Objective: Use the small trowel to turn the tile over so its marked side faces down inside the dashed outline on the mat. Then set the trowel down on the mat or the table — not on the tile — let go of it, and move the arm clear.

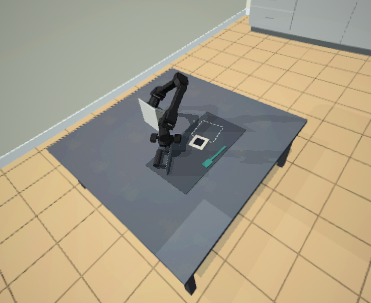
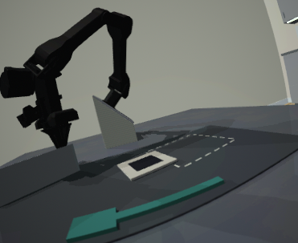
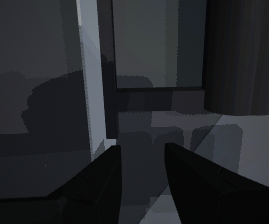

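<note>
Black two-finger tool (image 1: 167, 171) (image 2: 62, 147) (image 3: 142, 153) slightly spread, nothing pinched, above grey trowel. Cream square tile (image 1: 199, 142) (image 2: 147, 162), dark-marked side up, beside dashed outline; flat teal spatula (image 1: 214, 157) (image 2: 147, 207) on dark mat (image 1: 185, 181) (image 2: 38, 200).

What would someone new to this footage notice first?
The teal spatula stands out most, lying on the dark mat. Next comes the pale tile with its dark square facing up, beside the dashed outline. The black arm arches behind.

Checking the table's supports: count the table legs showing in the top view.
3: a front leg at the picture's bottom, a right leg, and a left leg, barely peeking out. More may be hidden.
</note>
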Robot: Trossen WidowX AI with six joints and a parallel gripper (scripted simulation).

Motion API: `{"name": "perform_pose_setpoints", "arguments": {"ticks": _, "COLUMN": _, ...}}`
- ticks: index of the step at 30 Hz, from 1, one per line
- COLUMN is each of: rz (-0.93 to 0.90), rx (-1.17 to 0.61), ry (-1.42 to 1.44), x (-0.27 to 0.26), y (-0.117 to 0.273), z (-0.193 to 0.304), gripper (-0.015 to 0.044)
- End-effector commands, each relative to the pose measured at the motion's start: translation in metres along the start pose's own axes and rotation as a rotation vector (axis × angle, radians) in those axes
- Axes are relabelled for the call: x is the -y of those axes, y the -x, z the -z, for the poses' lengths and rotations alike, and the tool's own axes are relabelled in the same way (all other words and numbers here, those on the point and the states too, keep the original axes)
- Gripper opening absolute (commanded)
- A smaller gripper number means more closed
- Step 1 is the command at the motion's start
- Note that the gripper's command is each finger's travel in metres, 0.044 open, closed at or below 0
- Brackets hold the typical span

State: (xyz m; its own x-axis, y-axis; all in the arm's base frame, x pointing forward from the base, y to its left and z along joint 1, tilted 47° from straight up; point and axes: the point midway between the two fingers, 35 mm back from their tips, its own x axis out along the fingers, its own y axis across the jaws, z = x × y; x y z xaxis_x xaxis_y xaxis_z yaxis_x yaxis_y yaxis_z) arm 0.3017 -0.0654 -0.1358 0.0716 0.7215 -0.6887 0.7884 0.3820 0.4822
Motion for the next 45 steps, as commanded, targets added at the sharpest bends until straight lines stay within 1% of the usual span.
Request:
{"name": "perform_pose_setpoints", "arguments": {"ticks": 1, "rz": -0.006, "rx": -0.001, "ry": 0.003, "x": -0.011, "y": 0.0, "z": 0.0, "gripper": 0.01}}
{"name": "perform_pose_setpoints", "arguments": {"ticks": 22, "rz": -0.008, "rx": -0.002, "ry": 0.004, "x": -0.059, "y": 0.0, "z": 0.001, "gripper": 0.01}}
{"name": "perform_pose_setpoints", "arguments": {"ticks": 23, "rz": -0.003, "rx": -0.003, "ry": 0.003, "x": -0.05, "y": -0.001, "z": 0.001, "gripper": 0.01}}
{"name": "perform_pose_setpoints", "arguments": {"ticks": 31, "rz": -0.003, "rx": -0.002, "ry": 0.005, "x": -0.052, "y": -0.001, "z": 0.001, "gripper": 0.01}}
{"name": "perform_pose_setpoints", "arguments": {"ticks": 34, "rz": -0.001, "rx": 0.0, "ry": 0.004, "x": -0.043, "y": 0.002, "z": -0.001, "gripper": 0.01}}
{"name": "perform_pose_setpoints", "arguments": {"ticks": 45, "rz": -0.001, "rx": 0.001, "ry": 0.002, "x": 0.028, "y": 0.018, "z": -0.001, "gripper": 0.01}}
